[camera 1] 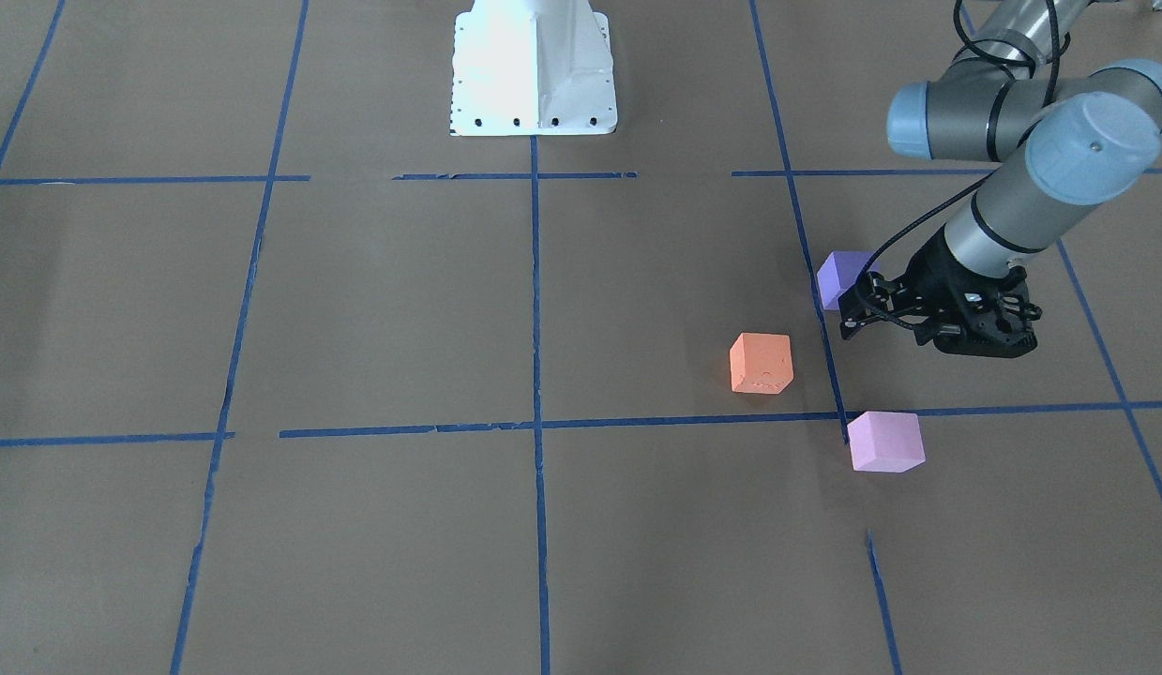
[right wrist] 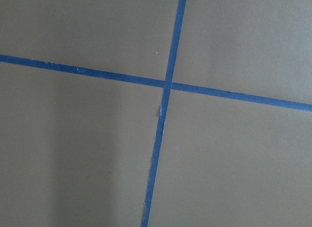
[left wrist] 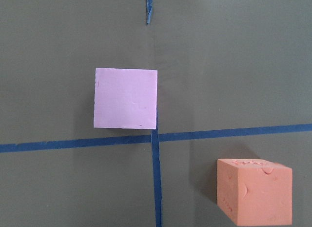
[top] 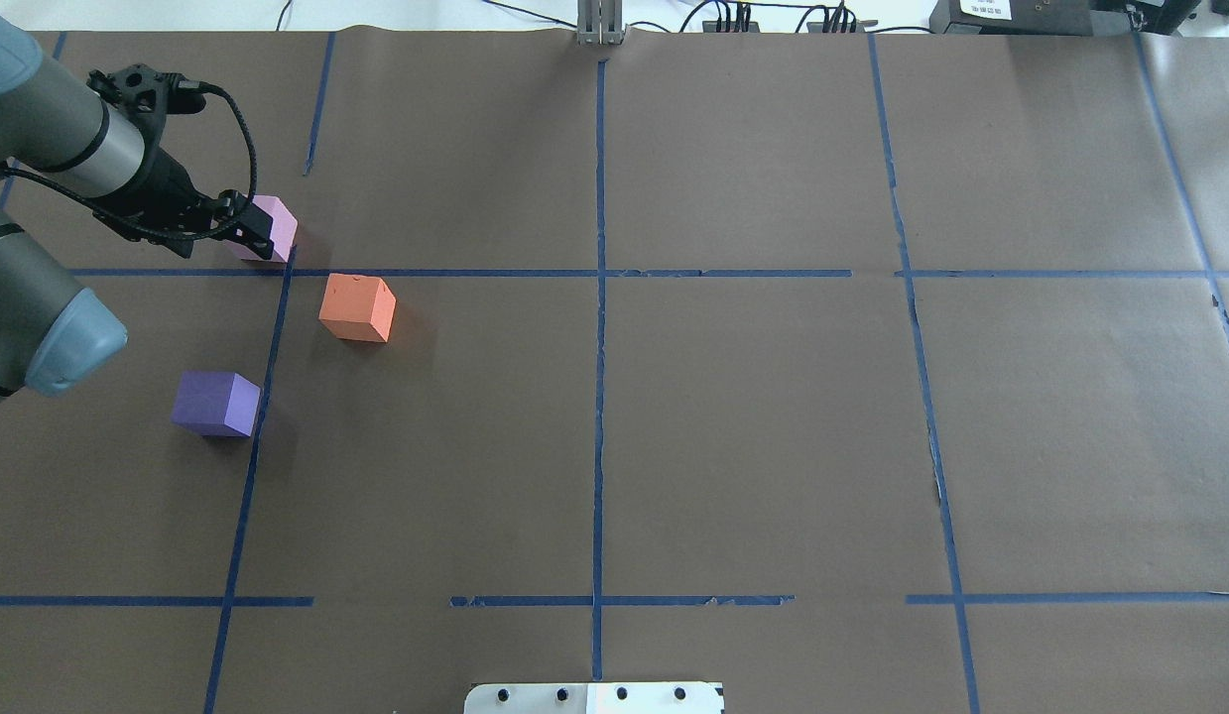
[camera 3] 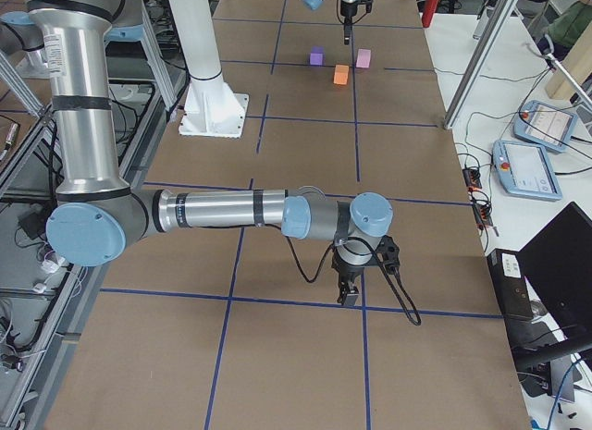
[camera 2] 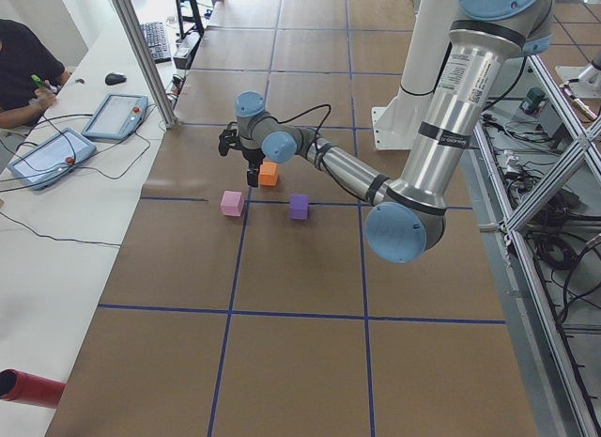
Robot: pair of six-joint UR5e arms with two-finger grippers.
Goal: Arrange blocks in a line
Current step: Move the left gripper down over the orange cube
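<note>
Left gripper [top: 260, 236] hangs pointing down beside the pale pink-lilac matte cube [top: 282, 218]. Its fingers stand wide open. That cube sits square at a blue tape crossing [left wrist: 155, 137] on the brown counter [top: 753, 426]. The orange matte cube [top: 357, 307] is near, set nearly square to the tape. The dark violet-purple matte cube [top: 215, 403] lies nearer the robot, and the left wrist view misses it. Right gripper [camera 3: 350, 296] is well apart, fingers' state unclear.
</note>
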